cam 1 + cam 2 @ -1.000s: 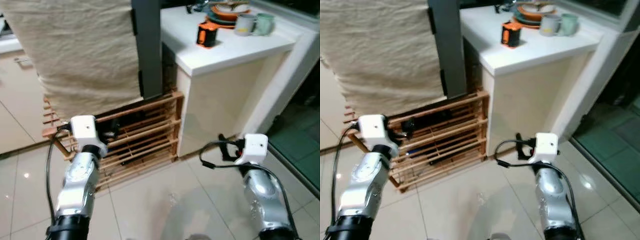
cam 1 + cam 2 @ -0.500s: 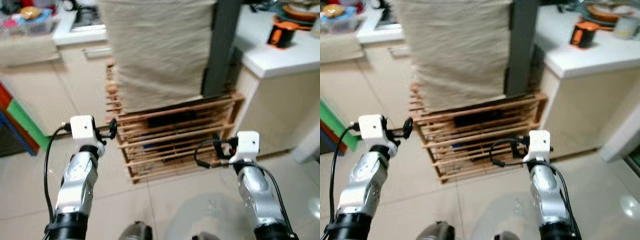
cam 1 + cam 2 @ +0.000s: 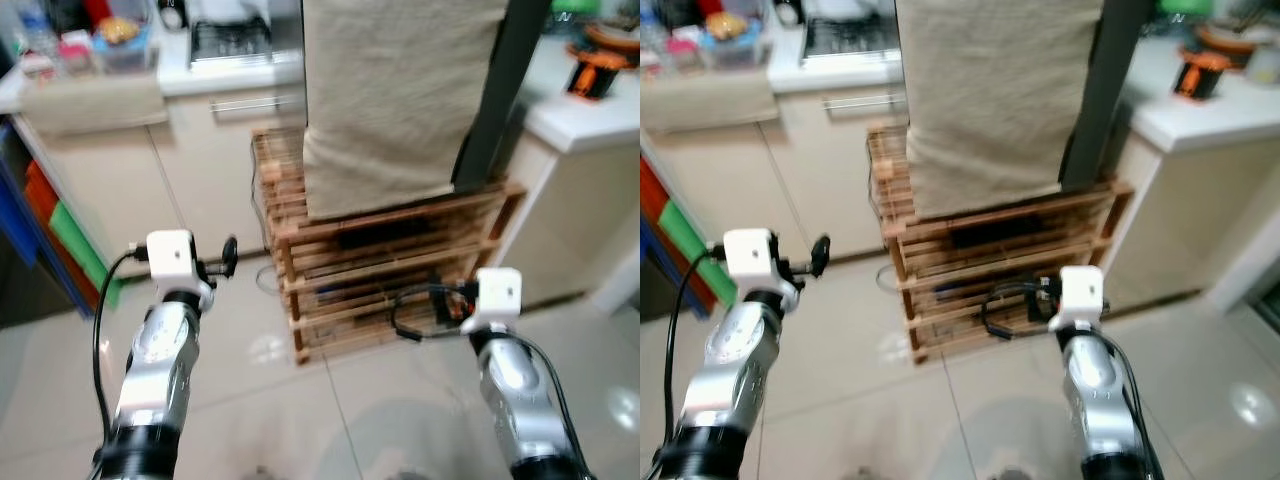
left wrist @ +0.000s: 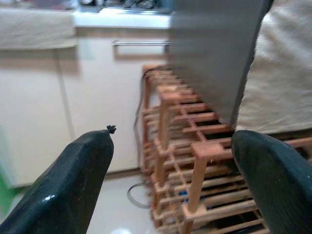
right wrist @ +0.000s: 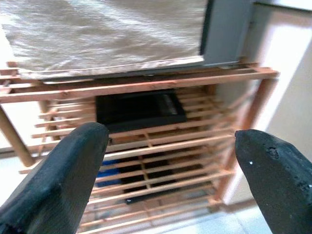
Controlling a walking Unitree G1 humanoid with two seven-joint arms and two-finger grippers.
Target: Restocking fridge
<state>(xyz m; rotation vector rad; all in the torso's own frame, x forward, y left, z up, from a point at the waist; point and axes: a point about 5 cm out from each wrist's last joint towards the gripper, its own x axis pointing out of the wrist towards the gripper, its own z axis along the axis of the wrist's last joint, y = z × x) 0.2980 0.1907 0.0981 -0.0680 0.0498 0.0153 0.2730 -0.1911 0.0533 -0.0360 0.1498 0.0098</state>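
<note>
Facing the wooden rack (image 3: 400, 270) under the cloth-draped appliance (image 3: 395, 100), you hold both the left gripper (image 4: 170, 185) and right gripper (image 5: 168, 180) spread and empty. No fridge door or groceries are identifiable, so turn slowly, keeping both arms off the slats.

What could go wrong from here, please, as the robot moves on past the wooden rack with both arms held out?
The right gripper is low and close to the wooden rack, so a turn might clip its slats. A loose cable lies on the floor beside the rack and could catch a foot. The beige cloth draped above might snag on an arm.
</note>
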